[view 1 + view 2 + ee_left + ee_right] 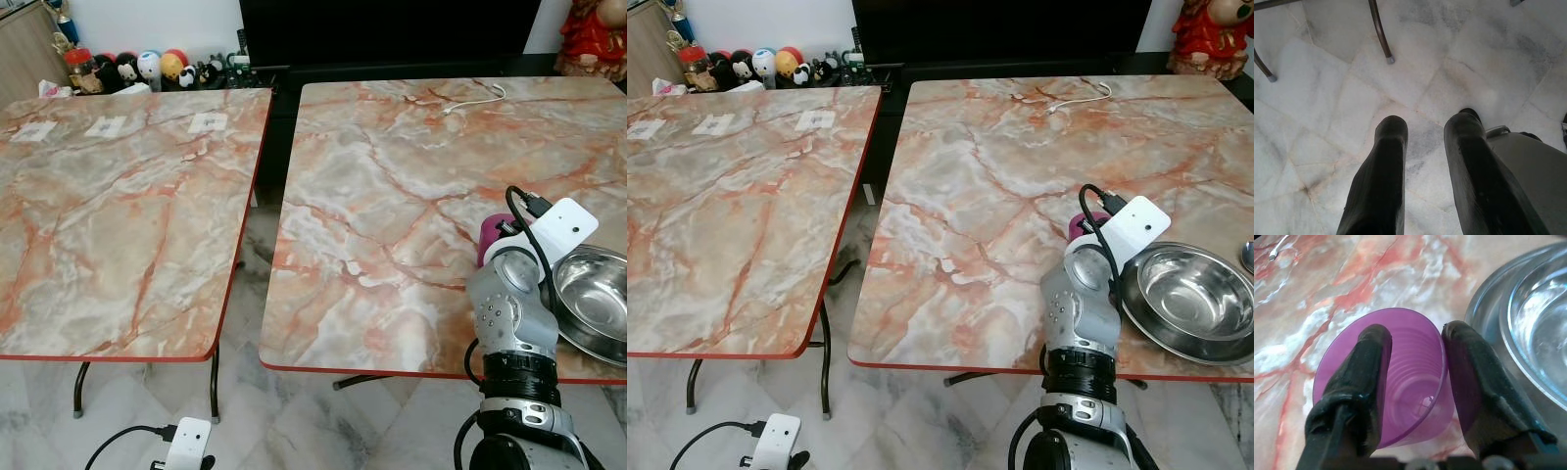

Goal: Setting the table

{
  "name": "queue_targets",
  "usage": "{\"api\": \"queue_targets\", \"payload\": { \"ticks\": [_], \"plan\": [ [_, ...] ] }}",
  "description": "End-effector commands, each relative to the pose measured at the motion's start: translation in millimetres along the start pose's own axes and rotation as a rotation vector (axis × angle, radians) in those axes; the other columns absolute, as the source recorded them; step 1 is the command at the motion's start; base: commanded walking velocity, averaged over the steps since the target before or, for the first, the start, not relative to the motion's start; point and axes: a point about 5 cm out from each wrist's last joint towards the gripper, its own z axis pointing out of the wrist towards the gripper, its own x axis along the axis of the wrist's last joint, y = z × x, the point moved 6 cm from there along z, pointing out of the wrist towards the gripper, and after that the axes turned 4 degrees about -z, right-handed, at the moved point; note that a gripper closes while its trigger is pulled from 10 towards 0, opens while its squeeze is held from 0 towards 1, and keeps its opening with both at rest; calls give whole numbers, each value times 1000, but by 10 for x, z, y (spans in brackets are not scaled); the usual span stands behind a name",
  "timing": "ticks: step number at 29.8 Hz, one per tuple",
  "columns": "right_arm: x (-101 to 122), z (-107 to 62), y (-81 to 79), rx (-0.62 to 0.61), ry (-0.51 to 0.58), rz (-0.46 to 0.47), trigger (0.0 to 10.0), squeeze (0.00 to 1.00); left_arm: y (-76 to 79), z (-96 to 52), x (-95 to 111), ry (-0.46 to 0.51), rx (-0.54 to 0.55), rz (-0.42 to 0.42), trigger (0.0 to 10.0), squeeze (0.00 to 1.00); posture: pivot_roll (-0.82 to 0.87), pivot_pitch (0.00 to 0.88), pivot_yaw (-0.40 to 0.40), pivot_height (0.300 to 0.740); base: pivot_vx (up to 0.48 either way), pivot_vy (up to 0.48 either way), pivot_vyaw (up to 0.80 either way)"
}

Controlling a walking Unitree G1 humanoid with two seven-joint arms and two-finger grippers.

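A translucent purple plastic cup (1410, 382) is at my right gripper (1418, 330), which is open around its wall with one finger inside the rim and one outside. In the head views the purple cup (490, 235) peeks out behind my right wrist, low over the right marble table (392, 196). It is just left of a steel bowl (593, 299) near the table's front right corner. My left gripper (1425, 122) hangs open above the tiled floor, holding nothing.
A second marble table (118, 215) stands to the left across a narrow gap, with paper labels (108, 125) at its far edge. A white cable (475, 98) lies at the right table's back. A spoon tip (1246, 257) shows past the bowl. Toys (147, 69) line the wall.
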Motion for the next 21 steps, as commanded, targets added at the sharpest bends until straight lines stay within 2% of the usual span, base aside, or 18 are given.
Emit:
{"api": "queue_targets", "payload": {
  "ticks": [1,8,15,21],
  "plan": [
    [-39,-6,-64,16,-35,43,10000,0,-49,-15,-69,-22,12,5,10000,0,-110,85,64,740,0,0,0],
    [-64,-11,-72,19,-45,53,10000,0,-51,-15,-71,-23,12,6,10000,0,-109,84,65,740,0,0,0],
    [100,-23,-75,17,30,45,10000,0,-50,-15,-68,-22,12,5,10000,0,-111,84,66,740,0,0,0],
    [101,-40,-86,18,41,15,10000,0,-46,-14,-67,-23,10,5,10000,0,-108,84,65,740,0,0,0]
  ]
}}
